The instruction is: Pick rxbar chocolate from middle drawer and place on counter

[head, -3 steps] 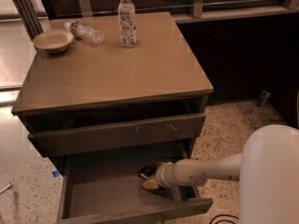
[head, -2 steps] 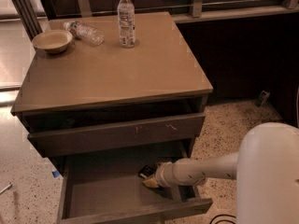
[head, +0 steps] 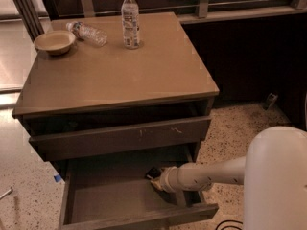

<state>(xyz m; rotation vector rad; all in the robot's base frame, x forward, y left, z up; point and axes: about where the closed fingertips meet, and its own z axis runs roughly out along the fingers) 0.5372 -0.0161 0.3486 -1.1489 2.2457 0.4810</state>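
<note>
Rxbar (head: 152,172) shows as a small dark shape in the open drawer (head: 110,198), right of centre and toward the back, right at the tip of the gripper (head: 158,179). The white arm (head: 211,174) reaches in from the right over the drawer's side, so the bar sits straight ahead of the gripper, on its far, leftward end, touching it or very nearly so. Only a corner of the bar is clear of the wrist, and which way its long axis runs cannot be made out. The gripper has just closed at the bar, though whether it has the bar firmly held cannot be told from here. The lift, by this reading, depends on the bar being squarely at that tip before the arm rises past the scratched upper drawer (head: 120,138), which overhangs the back of the open one. Above, the counter (head: 124,75) has bare space at its front; a standing bottle (head: 130,20), a toppled bottle (head: 89,32) and a bowl (head: 54,41) crowd its back edge.
</note>
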